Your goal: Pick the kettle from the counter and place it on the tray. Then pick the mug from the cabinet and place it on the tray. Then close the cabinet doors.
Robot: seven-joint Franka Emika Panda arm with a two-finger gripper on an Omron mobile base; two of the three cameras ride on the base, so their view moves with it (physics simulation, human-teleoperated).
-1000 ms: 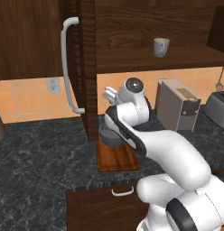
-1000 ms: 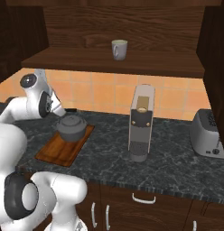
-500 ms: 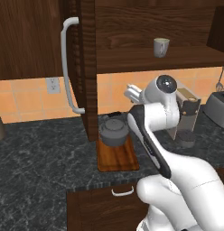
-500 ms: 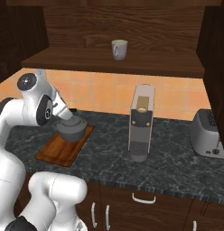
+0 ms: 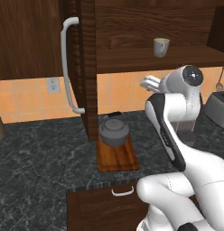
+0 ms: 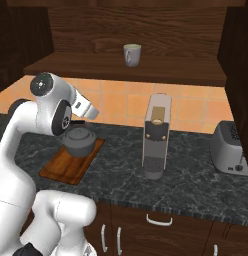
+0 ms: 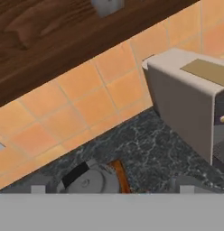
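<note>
The grey kettle [image 5: 114, 131] [image 6: 78, 140] stands on the wooden tray [image 5: 118, 159] [image 6: 63, 170] on the dark counter [image 5: 41, 171]. My gripper [image 5: 148, 82] [image 6: 94, 113] hangs above and to the right of the kettle, apart from it. In the hand view the gripper [image 7: 112, 189] is open with nothing between its fingers, and the kettle [image 7: 89, 180] lies low ahead. The mug [image 5: 161, 47] [image 6: 131, 54] sits on the cabinet shelf [image 6: 121, 70]. The left cabinet door stands open, its bar handle [image 5: 66, 63] facing me.
A boxy coffee machine [image 6: 157, 135] [image 7: 186, 108] stands right of the tray, and a toaster [image 6: 230, 149] further right. The open right door [image 6: 238, 75] hangs over the toaster. A wall outlet [image 5: 53, 85] is on the tiled backsplash. Drawers with pale handles [image 5: 123, 191] sit below.
The arm has risen from the kettle and swung up and to the right. The kettle stays on the tray. The gripper stays open.
</note>
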